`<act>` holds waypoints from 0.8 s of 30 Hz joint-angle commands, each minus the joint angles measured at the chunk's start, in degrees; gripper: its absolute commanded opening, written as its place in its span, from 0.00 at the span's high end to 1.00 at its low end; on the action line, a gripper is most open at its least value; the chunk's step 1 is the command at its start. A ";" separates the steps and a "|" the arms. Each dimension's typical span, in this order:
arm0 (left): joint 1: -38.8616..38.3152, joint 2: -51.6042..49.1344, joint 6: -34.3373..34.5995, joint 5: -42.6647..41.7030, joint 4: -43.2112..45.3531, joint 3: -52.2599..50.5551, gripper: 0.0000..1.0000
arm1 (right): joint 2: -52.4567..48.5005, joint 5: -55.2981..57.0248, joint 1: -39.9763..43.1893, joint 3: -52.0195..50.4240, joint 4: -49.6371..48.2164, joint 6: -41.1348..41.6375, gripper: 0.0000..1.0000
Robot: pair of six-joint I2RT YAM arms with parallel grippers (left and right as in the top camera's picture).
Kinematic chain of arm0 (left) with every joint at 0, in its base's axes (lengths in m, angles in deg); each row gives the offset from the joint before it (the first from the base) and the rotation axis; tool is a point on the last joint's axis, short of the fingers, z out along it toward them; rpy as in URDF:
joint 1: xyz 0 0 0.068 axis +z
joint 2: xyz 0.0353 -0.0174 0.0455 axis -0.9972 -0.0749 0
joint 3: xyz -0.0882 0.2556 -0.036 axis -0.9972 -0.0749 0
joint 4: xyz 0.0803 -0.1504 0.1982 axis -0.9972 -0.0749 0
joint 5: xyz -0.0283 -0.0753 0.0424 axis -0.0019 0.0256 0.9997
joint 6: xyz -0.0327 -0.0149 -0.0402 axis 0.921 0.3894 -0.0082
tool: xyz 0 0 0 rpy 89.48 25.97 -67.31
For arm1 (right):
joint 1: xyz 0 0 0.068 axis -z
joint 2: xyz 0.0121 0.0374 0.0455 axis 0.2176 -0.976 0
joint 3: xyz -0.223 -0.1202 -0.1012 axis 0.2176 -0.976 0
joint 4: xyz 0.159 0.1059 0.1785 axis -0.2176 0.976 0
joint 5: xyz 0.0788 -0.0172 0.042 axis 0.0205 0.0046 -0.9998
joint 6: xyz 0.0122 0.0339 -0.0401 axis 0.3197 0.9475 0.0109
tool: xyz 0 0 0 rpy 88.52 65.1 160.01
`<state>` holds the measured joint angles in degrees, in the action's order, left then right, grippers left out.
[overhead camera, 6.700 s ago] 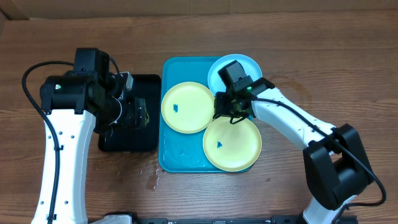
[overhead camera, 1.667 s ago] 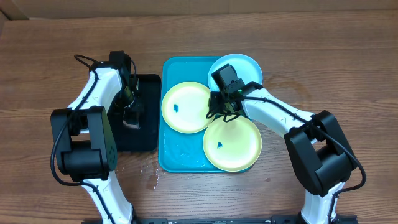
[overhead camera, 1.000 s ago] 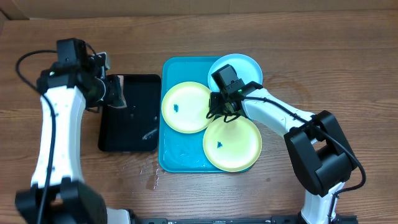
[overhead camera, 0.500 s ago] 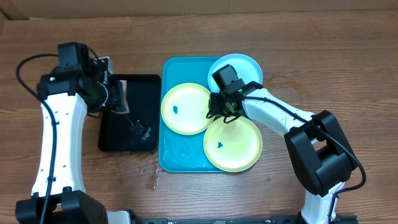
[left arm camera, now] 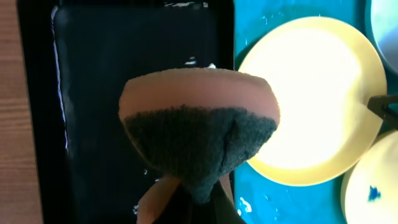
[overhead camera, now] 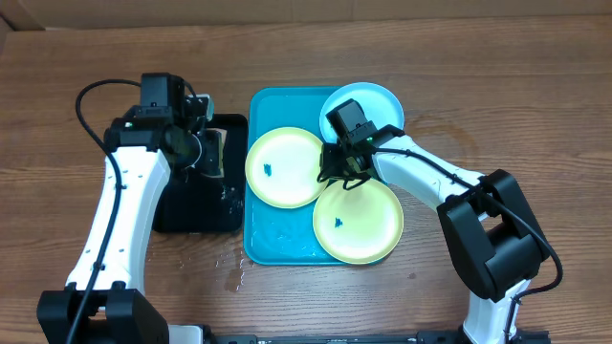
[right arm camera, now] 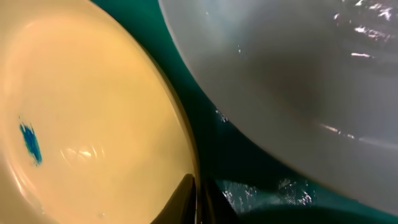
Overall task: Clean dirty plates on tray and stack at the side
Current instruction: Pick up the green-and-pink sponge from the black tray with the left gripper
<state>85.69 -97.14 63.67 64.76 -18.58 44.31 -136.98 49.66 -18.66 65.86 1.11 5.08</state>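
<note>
Three plates lie on the turquoise tray (overhead camera: 277,244): a yellow-green plate (overhead camera: 284,153) at the left with a blue speck, a light blue plate (overhead camera: 375,103) at the back, and a second yellow-green plate (overhead camera: 363,225) at the front. My right gripper (overhead camera: 334,174) is shut on the left plate's right rim, its jaws either side of the edge (right arm camera: 194,198). My left gripper (overhead camera: 210,153) hovers over the right edge of the black tray (overhead camera: 182,210), shut on an orange sponge (left arm camera: 199,134) with a dark scouring face, just left of that plate (left arm camera: 311,93).
The black tray (left arm camera: 112,81) is wet, with droplets on it. Water drops lie on the wooden table (overhead camera: 234,272) by the turquoise tray's front left corner. The front plate carries a blue speck (overhead camera: 337,223). The right arm (overhead camera: 430,177) reaches across from the right.
My left arm has swung right across the black tray with the sponge, ending next to the left yellow-green plate. The right gripper has stayed on that plate's rim.
</note>
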 commanded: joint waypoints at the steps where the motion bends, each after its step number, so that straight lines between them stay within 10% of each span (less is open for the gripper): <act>1: -0.39 -0.09 -0.85 1.73 1.77 -0.24 0.96 | -0.48 0.48 -0.26 -0.35 -0.96 -0.28 0.92; 24: -0.39 -4.85 -0.09 -3.80 5.38 -0.24 0.96 | -0.48 0.46 -0.55 -0.35 0.00 -0.28 0.96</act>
<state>85.67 -101.65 63.70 63.82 -14.37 44.31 -136.98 50.20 -18.70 65.82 1.39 5.04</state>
